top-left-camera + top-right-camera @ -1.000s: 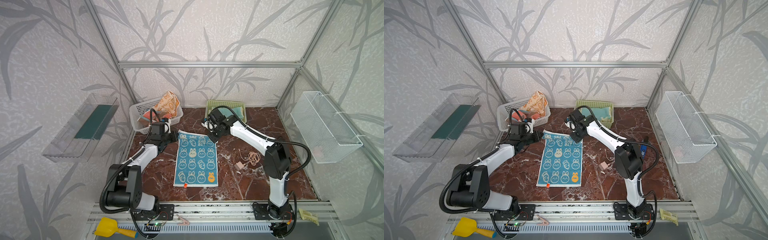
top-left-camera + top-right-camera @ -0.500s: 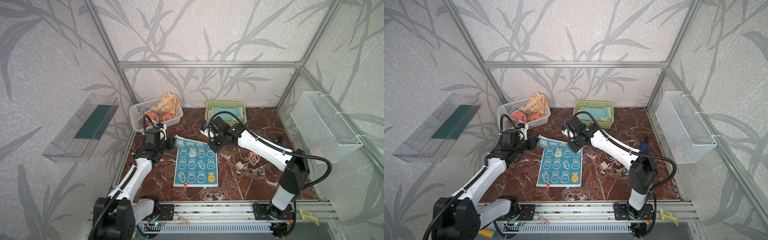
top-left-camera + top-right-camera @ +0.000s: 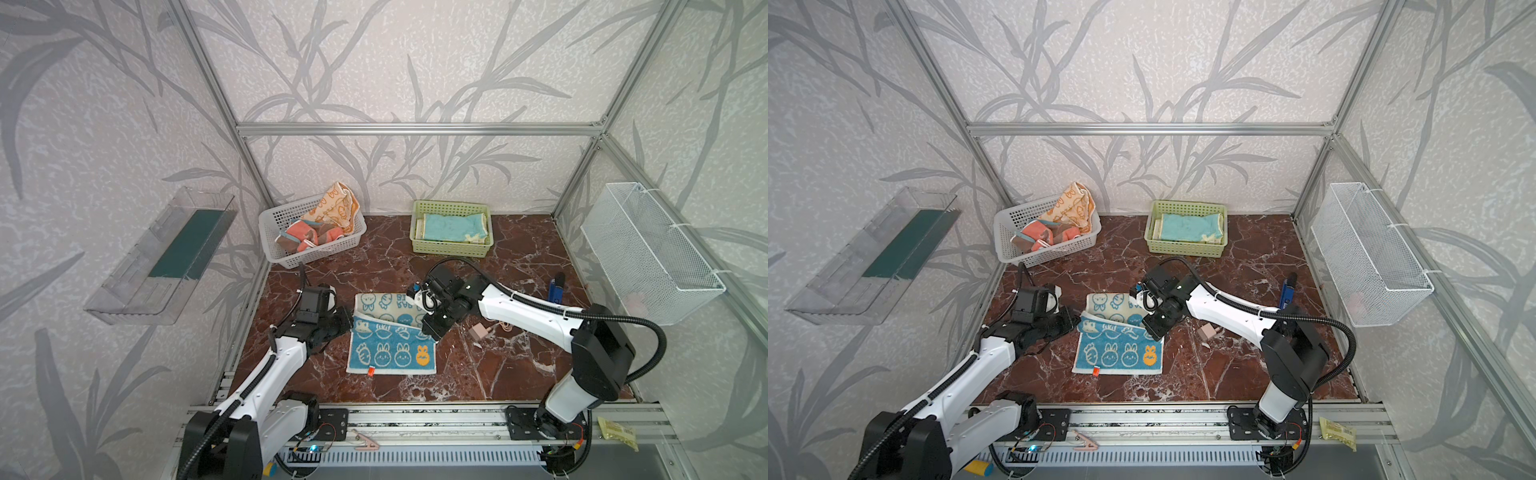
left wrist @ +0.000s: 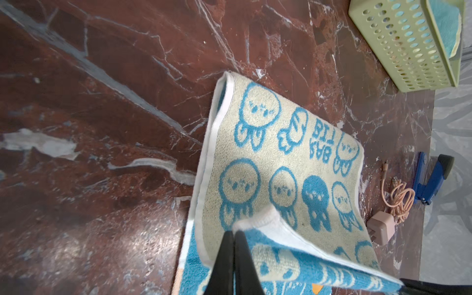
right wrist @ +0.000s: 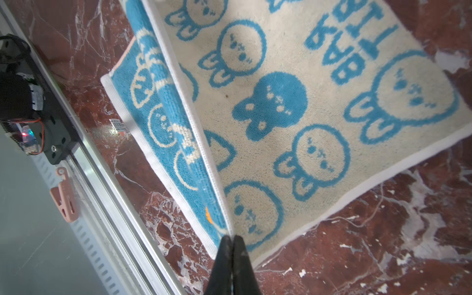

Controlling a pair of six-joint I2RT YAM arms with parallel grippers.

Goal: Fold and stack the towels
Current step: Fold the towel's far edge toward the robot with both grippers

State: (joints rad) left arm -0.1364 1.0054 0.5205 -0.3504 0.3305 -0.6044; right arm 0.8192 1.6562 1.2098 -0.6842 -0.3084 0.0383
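Red marble table [image 3: 498, 374]: my left gripper [image 4: 233, 233] and right gripper [image 5: 232, 237] both clamp tight on towel [image 3: 390, 353] corners; the lifted edge stretches between them, the rest lying flat beneath.

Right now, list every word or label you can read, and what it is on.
"RAB" / "BIT", mirrored, on the pale underside of the blue bunny towel.
Its red tag, at the front edge: too small to read.
The yellow packet, front right: print too small to read.
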